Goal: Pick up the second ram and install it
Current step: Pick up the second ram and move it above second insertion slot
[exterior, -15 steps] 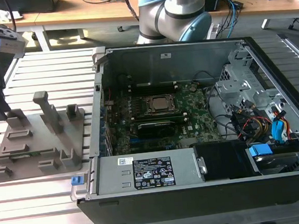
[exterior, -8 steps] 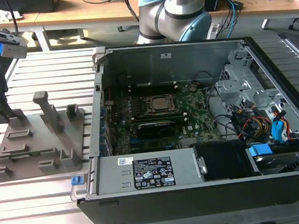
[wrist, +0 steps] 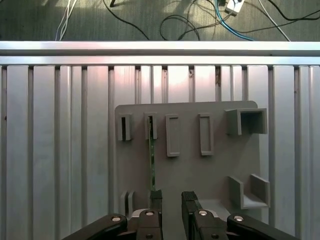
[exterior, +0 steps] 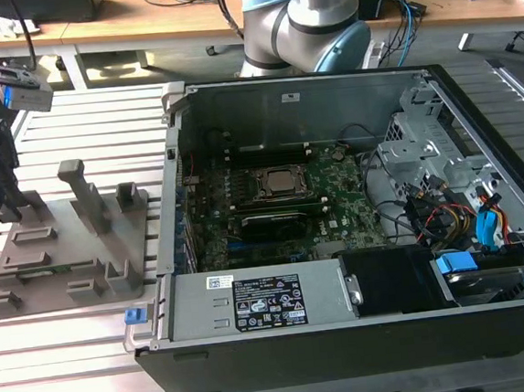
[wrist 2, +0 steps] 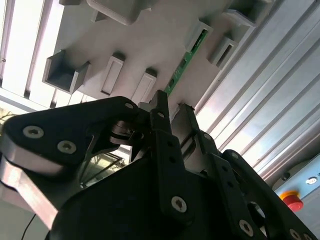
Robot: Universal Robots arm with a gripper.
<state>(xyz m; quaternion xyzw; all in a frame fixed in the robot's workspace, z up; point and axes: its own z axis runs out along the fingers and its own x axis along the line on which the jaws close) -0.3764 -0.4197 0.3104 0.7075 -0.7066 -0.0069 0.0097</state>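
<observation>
Green second ram (wrist: pixel 152 160) stands on edge in the grey fixture plate (wrist: pixel 210 175), first wrist view; gripper (wrist: pixel 171 196) fingers apart, empty. Second wrist view: second ram (wrist 2: pixel 184 59) just beyond fingertips (wrist 2: pixel 161 100). Exterior view: gripper (exterior: pixel 6 205) over fixture plate (exterior: pixel 67 273). Light, stiff, fragile; I'd grip flat faces mid-length.

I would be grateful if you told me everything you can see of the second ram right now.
The second ram is a long, thin green circuit-board strip seen edge-on in both wrist views. It stands on edge on the grey fixture plate, its far end seated in a small raised grey holder. Its near end reaches one finger of the open tool, not the gap between the fingers; whether they touch I cannot tell. Nothing grips it.
</observation>
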